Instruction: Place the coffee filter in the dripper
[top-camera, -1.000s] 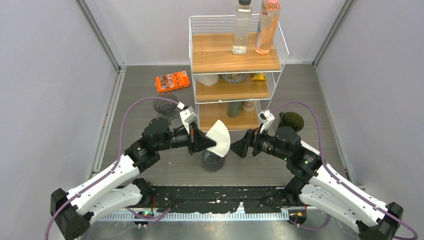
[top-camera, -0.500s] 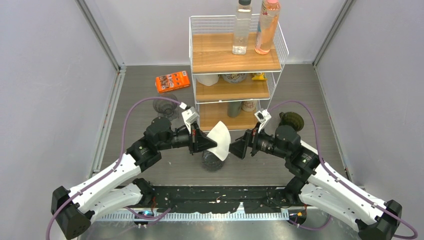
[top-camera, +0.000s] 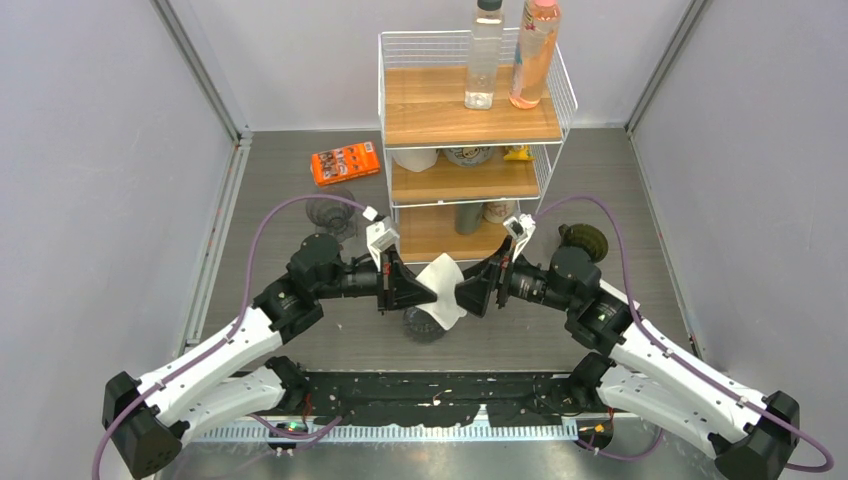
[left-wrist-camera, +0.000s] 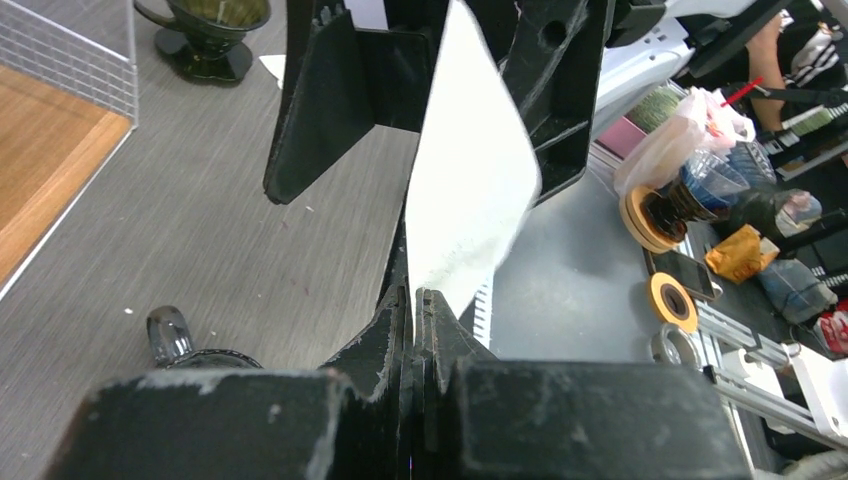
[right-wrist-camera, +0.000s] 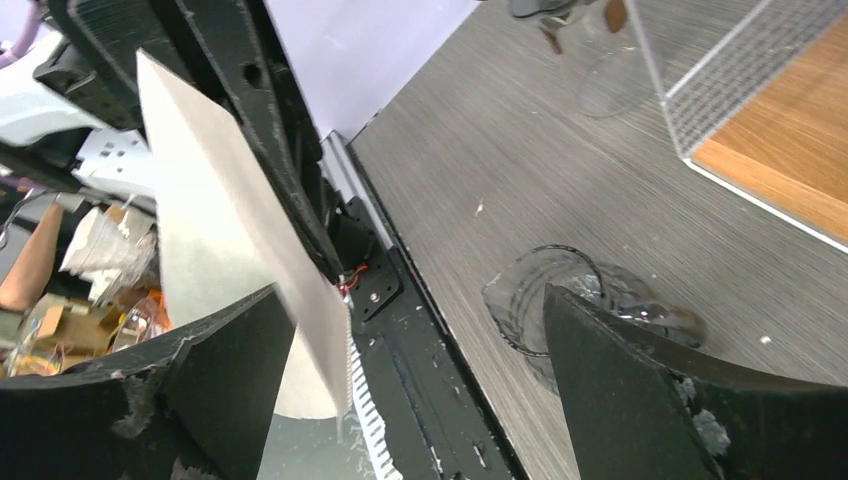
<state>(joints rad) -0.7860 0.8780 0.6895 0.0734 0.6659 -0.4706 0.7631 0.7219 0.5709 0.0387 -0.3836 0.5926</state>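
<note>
My left gripper (top-camera: 415, 291) is shut on the corner of a white paper coffee filter (top-camera: 440, 288) and holds it in the air above a dark glass dripper (top-camera: 424, 323) on the table. In the left wrist view the filter (left-wrist-camera: 470, 170) rises from the closed jaws (left-wrist-camera: 413, 300), with the dripper's rim and handle (left-wrist-camera: 172, 335) at lower left. My right gripper (top-camera: 470, 290) is open, its fingers on either side of the filter's far edge. In the right wrist view the filter (right-wrist-camera: 235, 230) stands against the left finger (right-wrist-camera: 215, 390) and the dripper (right-wrist-camera: 590, 305) lies behind the right finger.
A wire shelf rack (top-camera: 470, 150) with wooden shelves stands behind, two bottles (top-camera: 508, 55) on top. A green dripper (top-camera: 584, 241) sits at its right, a clear glass one (top-camera: 330, 212) at its left, and an orange packet (top-camera: 345, 162) beyond.
My right gripper has risen a little, its open fingers now around the filter's edge. The left gripper still holds the filter above the dripper.
</note>
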